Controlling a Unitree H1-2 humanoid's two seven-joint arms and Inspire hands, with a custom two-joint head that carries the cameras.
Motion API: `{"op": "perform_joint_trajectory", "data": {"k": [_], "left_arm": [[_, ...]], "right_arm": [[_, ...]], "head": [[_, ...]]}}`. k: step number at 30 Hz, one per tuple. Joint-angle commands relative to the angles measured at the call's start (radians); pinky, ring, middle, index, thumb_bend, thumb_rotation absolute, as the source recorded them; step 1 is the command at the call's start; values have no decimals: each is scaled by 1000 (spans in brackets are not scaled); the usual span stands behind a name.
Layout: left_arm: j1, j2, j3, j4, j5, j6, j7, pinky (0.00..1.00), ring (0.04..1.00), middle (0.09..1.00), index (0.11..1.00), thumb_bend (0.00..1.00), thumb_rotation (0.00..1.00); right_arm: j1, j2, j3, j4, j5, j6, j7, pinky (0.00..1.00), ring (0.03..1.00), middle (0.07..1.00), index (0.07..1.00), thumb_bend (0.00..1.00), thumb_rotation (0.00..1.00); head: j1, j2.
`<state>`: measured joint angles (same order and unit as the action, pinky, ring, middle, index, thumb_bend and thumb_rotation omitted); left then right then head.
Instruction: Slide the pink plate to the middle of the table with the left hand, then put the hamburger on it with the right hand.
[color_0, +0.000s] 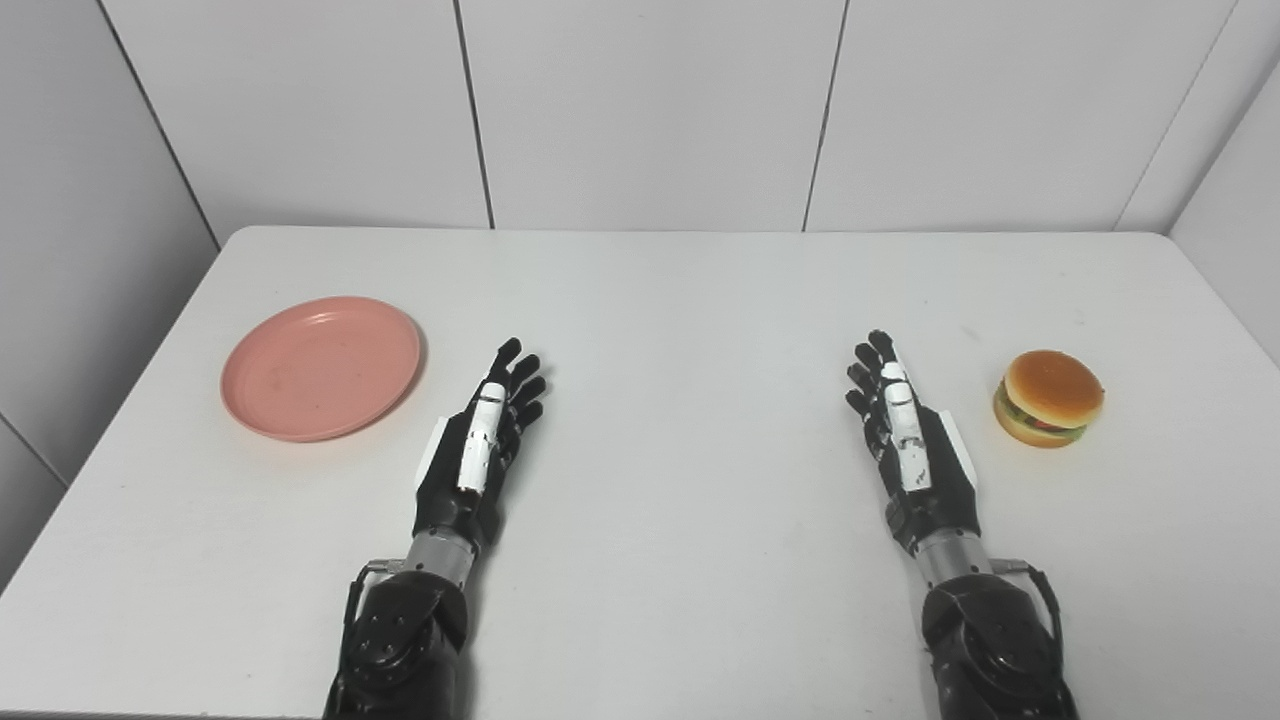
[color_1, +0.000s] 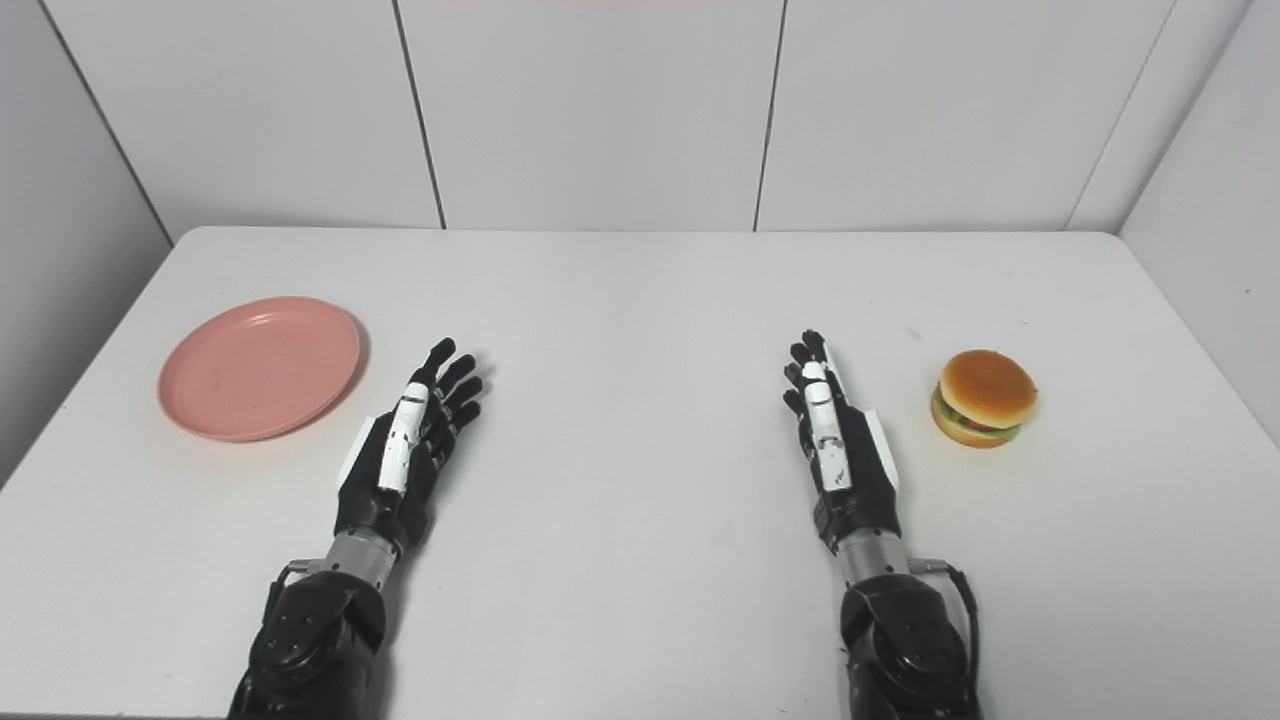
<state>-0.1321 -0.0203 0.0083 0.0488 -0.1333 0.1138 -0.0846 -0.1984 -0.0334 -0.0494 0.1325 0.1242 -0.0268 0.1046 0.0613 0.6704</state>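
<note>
A round pink plate (color_0: 320, 367) lies flat and bare on the left side of the white table (color_0: 680, 300). A hamburger (color_0: 1048, 397) with a tan bun sits upright on the right side. My left hand (color_0: 485, 440) rests open over the table just right of the plate, fingers stretched forward, not touching it. My right hand (color_0: 905, 435) is open too, fingers straight, a short way left of the hamburger and apart from it. Neither hand holds anything.
White wall panels (color_0: 650, 110) rise behind the table's far edge, and side walls close in at left and right. Bare tabletop stretches between the two hands.
</note>
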Motion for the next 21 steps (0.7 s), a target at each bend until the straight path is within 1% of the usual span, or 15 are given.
{"op": "perform_joint_trajectory", "data": {"k": [1,2,3,4,5,6,12,13,14,15,17,20,21], "left_arm": [[-5,-10,-11,20,9,-12,2,951,938,947,944,392,1000],[-6,-13,-13,29,12,-21,3,948,937,947,944,390,1000],[-6,-16,-15,35,14,-28,4,947,935,946,946,388,1000],[-6,-20,-17,44,17,-36,6,947,935,946,947,387,1000],[-6,-24,-19,51,18,-43,7,949,935,948,948,383,1000],[-7,-29,-22,62,20,-53,9,949,936,948,948,383,1000],[-16,-58,-39,134,43,-127,30,941,935,947,949,365,1000],[-18,-64,-41,147,47,-135,35,936,932,944,947,362,1000],[-20,-69,-43,155,50,-140,39,933,930,942,945,355,1000],[-22,-73,-45,168,54,-149,42,932,930,942,945,355,1000],[-27,-81,-45,189,57,-164,46,931,928,940,944,351,1000],[-34,-89,-47,214,62,-185,49,942,940,950,952,343,1000],[-35,-90,-48,220,64,-190,49,945,942,950,951,341,1000]], "right_arm": [[17,-10,-8,34,15,-65,14,990,977,977,990,279,1000],[17,-13,-8,38,17,-72,17,988,975,976,988,275,1000],[18,-16,-9,43,19,-78,20,988,976,978,990,279,1000],[17,-20,-10,53,23,-88,23,989,976,978,989,284,1000],[18,-22,-12,58,28,-90,26,995,978,978,987,298,1000],[19,-26,-14,65,34,-95,30,996,978,978,987,300,1000],[15,-60,-18,119,57,-141,67,1000,993,992,1000,285,1000],[14,-64,-22,131,70,-150,77,1000,992,990,1000,283,1000],[13,-67,-24,139,80,-157,85,1000,994,990,1000,282,1000],[11,-70,-26,150,90,-165,94,1000,994,991,1000,282,1000],[8,-72,-30,163,102,-175,103,1000,996,993,1000,266,1000],[5,-79,-28,183,115,-199,119,1000,998,998,1000,226,1000],[5,-81,-29,184,122,-193,122,1000,999,999,1000,222,1000]], "head": [[20,-14],[36,-26],[45,-30],[74,-50],[74,-50],[105,-68],[189,-125],[213,-144],[213,-144],[230,-161],[239,-173],[251,-185],[251,-185]]}}
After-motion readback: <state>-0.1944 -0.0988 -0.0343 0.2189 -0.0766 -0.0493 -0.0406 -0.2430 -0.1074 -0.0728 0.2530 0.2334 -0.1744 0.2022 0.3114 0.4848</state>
